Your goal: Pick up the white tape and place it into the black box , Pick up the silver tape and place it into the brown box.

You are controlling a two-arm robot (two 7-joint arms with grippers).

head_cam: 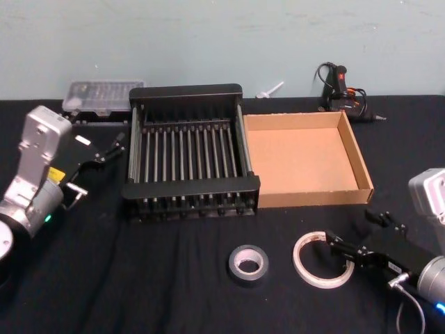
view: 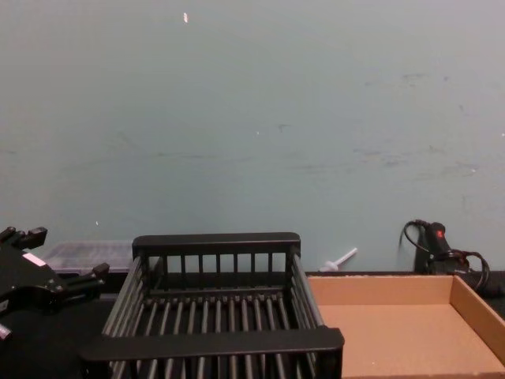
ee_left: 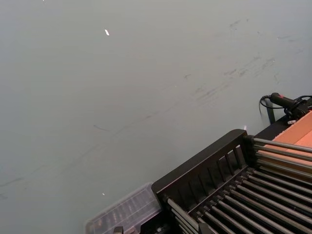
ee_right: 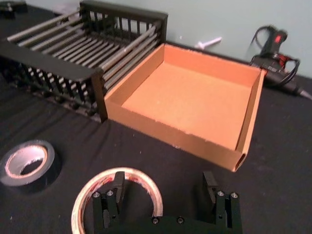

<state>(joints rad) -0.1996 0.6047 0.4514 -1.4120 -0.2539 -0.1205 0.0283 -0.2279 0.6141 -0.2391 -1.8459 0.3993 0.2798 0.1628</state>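
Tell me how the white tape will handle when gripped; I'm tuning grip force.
The white tape is a thin-walled ring with a wide hole, so it probably weighs little and may flex if squeezed hard. It lies flat on the black cloth, so rolling seems unlikely until lifted. The right gripper, open, has one finger inside the ring; a rim pinch could let it swing.

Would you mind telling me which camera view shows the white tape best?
The right wrist view: the white tape lies close, with the open right pincer straddling its rim. The head view shows it smaller, beside the grey tape.
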